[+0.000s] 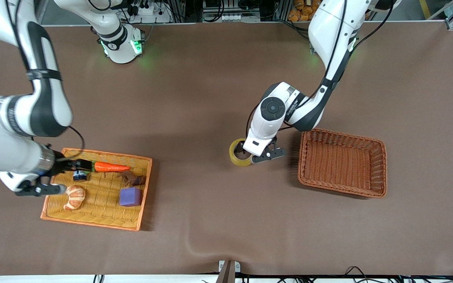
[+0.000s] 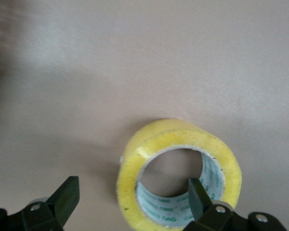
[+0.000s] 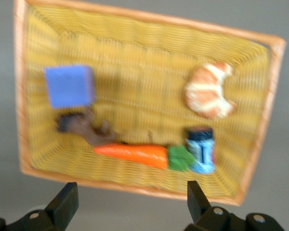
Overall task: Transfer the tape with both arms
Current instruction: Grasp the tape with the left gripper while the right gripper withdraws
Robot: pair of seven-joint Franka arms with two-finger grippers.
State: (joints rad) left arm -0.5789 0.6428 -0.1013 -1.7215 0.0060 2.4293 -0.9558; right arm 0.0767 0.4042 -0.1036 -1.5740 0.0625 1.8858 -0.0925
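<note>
Yellow tape (image 1: 240,153) is lying flat on the brown table (image 1: 210,98), at nine o'clock from the empty brown basket (image 1: 342,163). Left gripper (image 1: 258,152) is hovering just over it, fingers apart, one finger (image 2: 201,198) inside the ring: seemingly the pickup step, closing next. Right gripper (image 1: 67,177), fingers apart, is moving fast over the yellow tray (image 1: 92,224).
</note>
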